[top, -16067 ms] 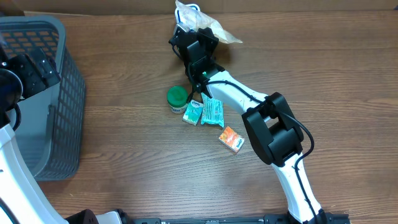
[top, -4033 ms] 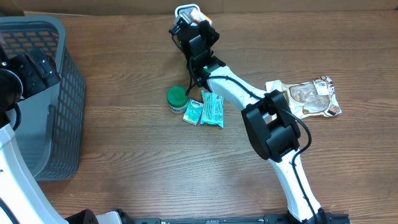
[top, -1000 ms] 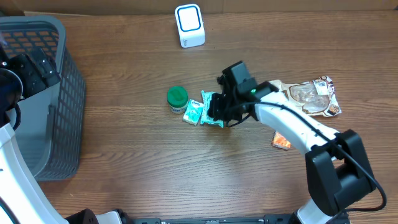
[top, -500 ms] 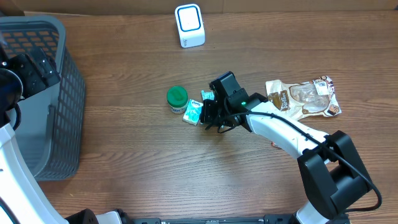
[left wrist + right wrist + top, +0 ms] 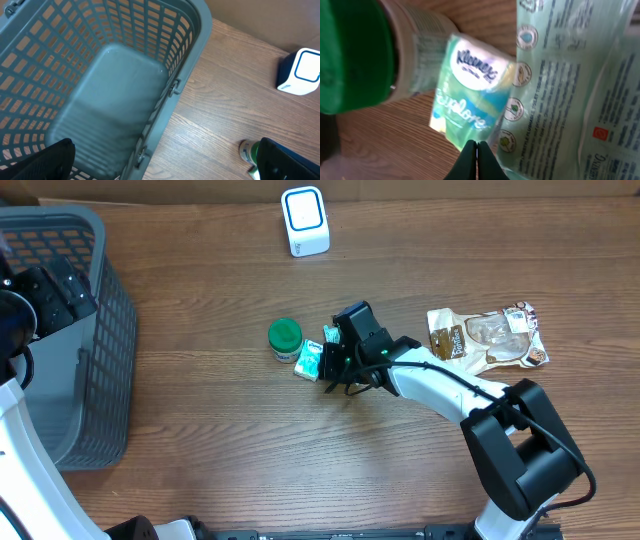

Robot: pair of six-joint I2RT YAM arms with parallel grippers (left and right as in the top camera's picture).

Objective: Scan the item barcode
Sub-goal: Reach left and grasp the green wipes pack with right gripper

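While the right arm (image 5: pixel 440 385) reaches to frame centre in the overhead view, its jaws stand closed. Their tips meet at the seam between a small teal-and-white tissue pack (image 5: pixel 470 107) and a pale green printed plastic packet (image 5: pixel 570 85); whether they pinch either one cannot be told. Step in hand, as judged: picking up an item. The next move calls for a firm hold on one packet, a lift, and carriage to the white box-shaped scanner (image 5: pixel 305 220) at upper centre, barcode side towards it. The jaws of the left arm (image 5: pixel 15 440) hang wide open above the grey plastic lattice basket (image 5: pixel 90 330) at frame left. Count on the wooden counter (image 5: pixel 200 440): one scanner, one basket, one tissue pack, one small orange pack under the right arm, one green packet, one green-lidded jar (image 5: pixel 285 336), one clear-fronted brown snack bag (image 5: pixel 487 337) at right; two arms.
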